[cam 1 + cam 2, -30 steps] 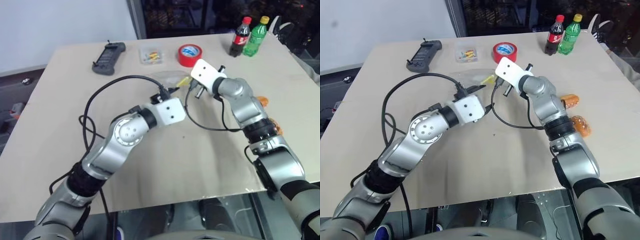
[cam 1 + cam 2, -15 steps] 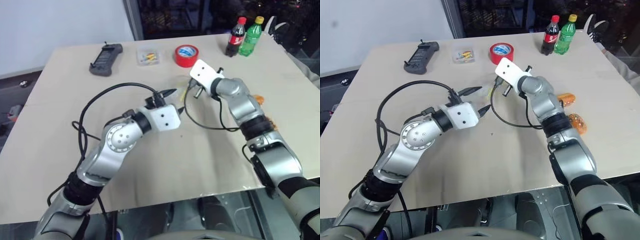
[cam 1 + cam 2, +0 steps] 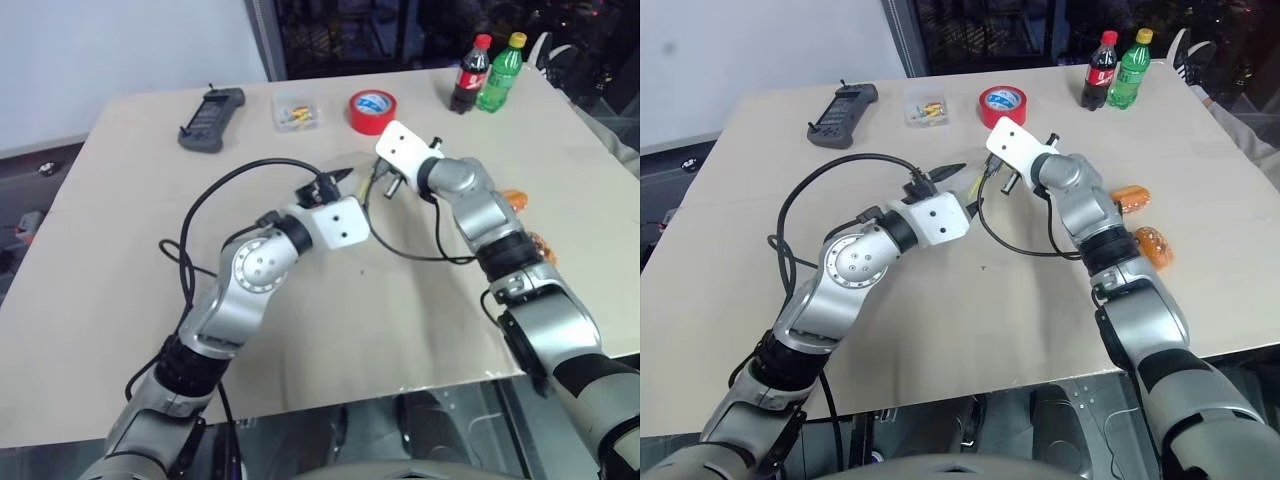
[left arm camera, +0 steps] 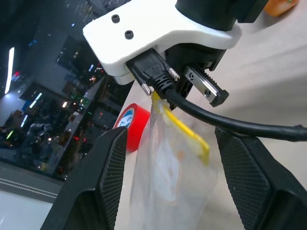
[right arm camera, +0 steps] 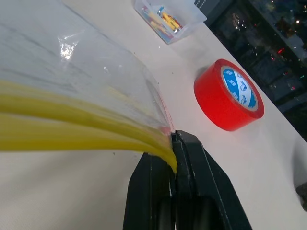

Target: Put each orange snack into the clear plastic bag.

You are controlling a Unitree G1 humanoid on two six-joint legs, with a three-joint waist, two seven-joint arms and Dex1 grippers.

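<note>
Tan tabletop (image 3: 940, 330), bag pinched up at mid-table, both snacks still off to my right

My right gripper (image 5: 173, 143) is pressed together on the yellow seal strip at one corner of the clear plastic bag (image 4: 172, 177), holding it just off the table; my left gripper (image 4: 168, 158) is spread with a finger (image 4: 108, 167) on each side of the bag mouth, not gripping yet. Two orange snacks (image 3: 1130, 197) (image 3: 1153, 243) lie well apart from the bag, by my right forearm. Risk as I judge it: the pinch is thin, so if my left fingers close on both layers the mouth stays sealed, or a tug pulls the strip out of the right pinch. Black cable (image 3: 1025, 245) hangs near the bag and could snag it. Red tape roll (image 3: 1003, 104) and small clear box (image 3: 927, 108) sit behind, clear of the move
</note>
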